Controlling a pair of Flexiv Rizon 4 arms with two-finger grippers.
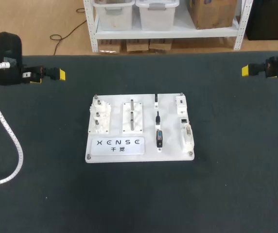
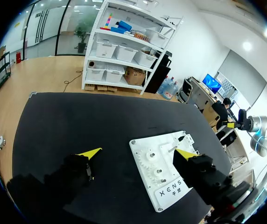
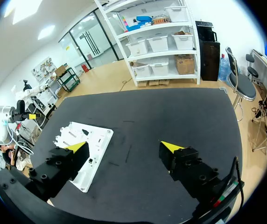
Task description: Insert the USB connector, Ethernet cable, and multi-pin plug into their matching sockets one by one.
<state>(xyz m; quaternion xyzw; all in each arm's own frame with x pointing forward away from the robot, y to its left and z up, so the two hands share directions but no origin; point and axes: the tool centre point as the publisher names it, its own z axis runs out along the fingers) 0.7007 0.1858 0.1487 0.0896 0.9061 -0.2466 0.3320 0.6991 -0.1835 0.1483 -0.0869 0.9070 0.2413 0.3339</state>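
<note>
A white board (image 1: 139, 151) lies flat mid-table. In a column right of its middle rest a slim USB connector (image 1: 156, 99), a small dark Ethernet plug (image 1: 157, 116) and a wider black multi-pin plug (image 1: 159, 139). The matching sockets (image 1: 184, 121) line the board's right edge. My left gripper (image 1: 56, 74) hovers at the table's far left, well away from the board, open and empty. In its wrist view the left gripper (image 2: 138, 153) has the board (image 2: 168, 189) below and ahead. My right gripper (image 1: 248, 71) stays at the far right. It too is open, and the right gripper (image 3: 123, 146) has the board (image 3: 101, 139) off beside one finger.
White gears (image 1: 99, 118) and a slotted fixture (image 1: 132, 116) fill the board's left half. A white coiled hose (image 1: 7, 128) from my left arm trails over the table's left side. Dark table mat (image 1: 226, 184) surrounds the board.
</note>
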